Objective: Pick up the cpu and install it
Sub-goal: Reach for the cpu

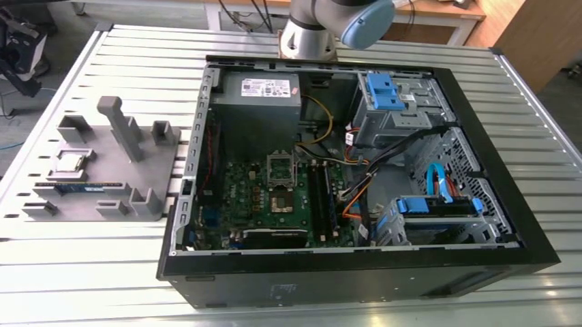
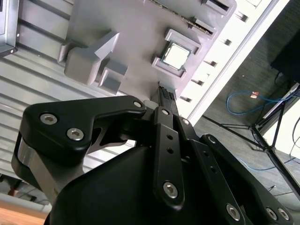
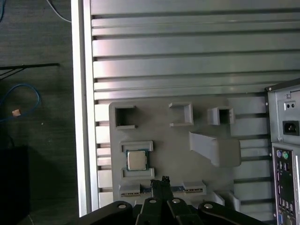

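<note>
Silver-grey arm [image 1: 304,37], blue joint cap [image 1: 369,24]; black, silver-screwed tool [image 2: 165,93].

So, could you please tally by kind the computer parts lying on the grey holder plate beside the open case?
small flat square silver-topped cpu: 1
long narrow green-and-blue memory stick: 1
Total: 2

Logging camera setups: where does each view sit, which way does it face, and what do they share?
Exterior view: high, looking down on the computer case, grey tray and the arm.
First wrist view: on the arm, looking down past the gripper at the cpu in the tray.
Second wrist view: on the arm, slanting past the gripper at the same tray.
Shared: all three show the cpu.
</note>
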`<act>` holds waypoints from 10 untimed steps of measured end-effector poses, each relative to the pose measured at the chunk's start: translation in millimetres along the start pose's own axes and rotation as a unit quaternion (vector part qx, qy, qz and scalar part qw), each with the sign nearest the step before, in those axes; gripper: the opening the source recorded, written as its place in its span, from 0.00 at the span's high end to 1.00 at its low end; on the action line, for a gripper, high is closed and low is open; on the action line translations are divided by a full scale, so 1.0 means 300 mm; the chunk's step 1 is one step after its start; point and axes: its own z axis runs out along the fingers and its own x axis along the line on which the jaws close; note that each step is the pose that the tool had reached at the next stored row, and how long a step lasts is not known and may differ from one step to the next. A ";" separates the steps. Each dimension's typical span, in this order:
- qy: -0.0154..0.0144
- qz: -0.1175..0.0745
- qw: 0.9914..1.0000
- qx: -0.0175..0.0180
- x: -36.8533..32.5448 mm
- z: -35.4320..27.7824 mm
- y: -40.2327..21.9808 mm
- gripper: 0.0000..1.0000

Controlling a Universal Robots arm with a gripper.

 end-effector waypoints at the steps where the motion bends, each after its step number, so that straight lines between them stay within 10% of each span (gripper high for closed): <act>1: 0.000 0.000 1.000 0.000 0.001 0.003 -0.002 0.89; 10: 0.000 0.000 1.000 0.000 0.006 0.052 -0.013 0.89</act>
